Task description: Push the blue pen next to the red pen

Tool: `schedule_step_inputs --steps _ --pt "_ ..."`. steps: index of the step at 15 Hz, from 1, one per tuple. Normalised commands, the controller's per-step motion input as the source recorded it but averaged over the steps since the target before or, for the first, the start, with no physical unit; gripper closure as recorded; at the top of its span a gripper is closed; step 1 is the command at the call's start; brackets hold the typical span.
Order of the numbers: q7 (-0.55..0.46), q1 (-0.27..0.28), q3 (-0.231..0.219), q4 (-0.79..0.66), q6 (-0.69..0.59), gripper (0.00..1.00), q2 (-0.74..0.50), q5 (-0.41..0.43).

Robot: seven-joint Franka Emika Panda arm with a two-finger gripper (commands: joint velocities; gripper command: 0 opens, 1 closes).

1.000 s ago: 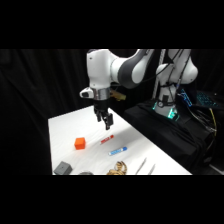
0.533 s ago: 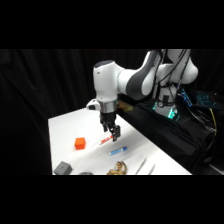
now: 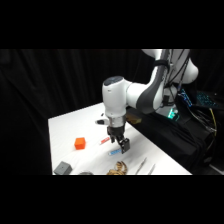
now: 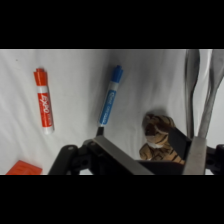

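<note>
Heads-up: blue pen [image 4: 110, 95] is light and rolls easily, so with gripper [image 4: 145, 150] jaws apart, nudge its middle sideways toward red pen [image 4: 43, 100].

light: bright on the white table [image 3: 70, 127], black beyond it
shadow: soft, under the gripper [image 3: 120, 144]
focus: both views soft, gripper linkage blurred

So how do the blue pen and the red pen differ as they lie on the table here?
In the wrist view the blue pen lies tilted, while the red pen lies nearly straight up the picture. The blue pen has a blue cap and a blue barrel; the red pen has a red cap, a red printed middle and a white lower end. The claw's linkage reaches the blue pen's lower end; the red pen lies clear of it. Both lie flat on the white table, apart.
</note>
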Motion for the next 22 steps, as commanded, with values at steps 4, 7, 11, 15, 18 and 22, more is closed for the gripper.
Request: schedule_step_inputs --steps 4,7,11,15,18,22 --pt "-0.1 -0.033 0.115 -0.06 0.3 0.0 0.1 0.244" --pt "-0.24 -0.148 0.17 -0.08 0.33 0.0 0.09 0.3" --pt "-0.33 -0.246 0.231 -0.1 0.31 0.0 0.09 0.3" --pt "-0.37 -0.293 0.251 -0.08 0.24 0.0 0.09 0.24" --pt "-0.37 -0.303 0.243 -0.08 0.2 0.0 0.07 0.197" --pt "-0.34 -0.3 0.203 -0.12 0.2 0.0 0.0 0.167"
